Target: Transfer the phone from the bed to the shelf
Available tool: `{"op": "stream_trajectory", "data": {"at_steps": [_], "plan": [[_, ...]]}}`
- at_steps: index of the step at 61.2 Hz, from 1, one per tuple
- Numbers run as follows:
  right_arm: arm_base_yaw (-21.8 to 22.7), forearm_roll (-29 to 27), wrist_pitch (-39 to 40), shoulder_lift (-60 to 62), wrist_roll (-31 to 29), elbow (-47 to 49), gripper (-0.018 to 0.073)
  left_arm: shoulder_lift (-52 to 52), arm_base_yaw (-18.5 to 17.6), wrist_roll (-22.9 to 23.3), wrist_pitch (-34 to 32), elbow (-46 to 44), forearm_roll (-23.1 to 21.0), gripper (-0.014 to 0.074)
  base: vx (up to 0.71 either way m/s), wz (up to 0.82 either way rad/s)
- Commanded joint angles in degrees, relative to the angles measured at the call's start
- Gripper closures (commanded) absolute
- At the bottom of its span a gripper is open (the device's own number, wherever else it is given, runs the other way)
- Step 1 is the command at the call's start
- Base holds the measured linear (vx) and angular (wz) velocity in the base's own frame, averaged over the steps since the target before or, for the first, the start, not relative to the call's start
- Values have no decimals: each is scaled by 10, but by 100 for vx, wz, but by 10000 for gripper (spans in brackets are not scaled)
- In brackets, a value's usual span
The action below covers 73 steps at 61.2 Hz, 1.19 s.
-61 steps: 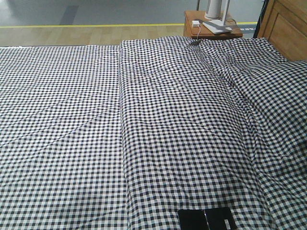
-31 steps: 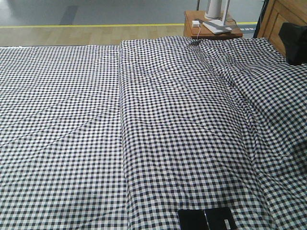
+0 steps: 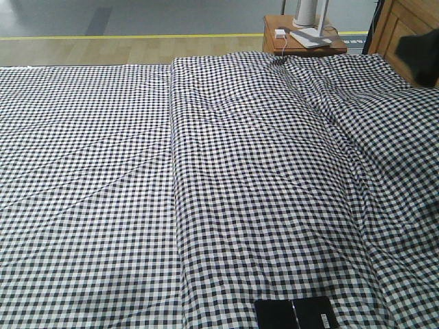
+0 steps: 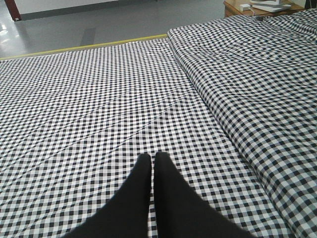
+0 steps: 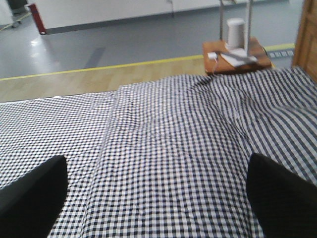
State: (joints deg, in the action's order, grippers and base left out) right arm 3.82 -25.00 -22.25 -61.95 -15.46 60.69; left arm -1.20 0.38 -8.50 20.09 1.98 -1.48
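Phone [image 3: 312, 314] flat on the bed [image 3: 103, 171], untouched
Left gripper [image 4: 152, 161] fingers pressed together over the cloth; right gripper [image 5: 154, 161] fingers spread wide

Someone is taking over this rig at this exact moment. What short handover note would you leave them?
Left gripper: shut, empty, hovering over the bed.
Right gripper: open, empty, above the bed and facing the bedside table.
Phone: probably one of two flat black rectangles lying side by side at the bed's near edge in the front view. I cannot tell which. Neither wrist view shows them.
Shelf: in view, the bedside table beyond the bed's far edge.
Done: nothing, no grasp yet.
Left: grasp the phone, carry it to the shelf, and set it down.
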Motion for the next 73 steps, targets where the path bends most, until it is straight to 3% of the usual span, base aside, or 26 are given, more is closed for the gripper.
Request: {"op": "stream_trajectory", "data": {"at_steps": [1, 21, 35, 51, 73], "plan": [[60, -5, -49, -10, 21, 75, -120, -2, -4, 3, -42, -13, -5, 595, 0, 0], [222, 2, -202, -129, 13, 134, -113, -2, -4, 3, -42, -13, -5, 595, 0, 0], [302, -37, -281, -278, -55, 134, -104, -2, -4, 3, -42, -13, -5, 595, 0, 0], [318, -134, -390, -434, -221, 134, -92, -2, -4, 3, -42, -13, -5, 595, 0, 0], [318, -247, -472, -578, -360, 134, -77, -2, -4, 3, -42, -13, -5, 595, 0, 0]]}}
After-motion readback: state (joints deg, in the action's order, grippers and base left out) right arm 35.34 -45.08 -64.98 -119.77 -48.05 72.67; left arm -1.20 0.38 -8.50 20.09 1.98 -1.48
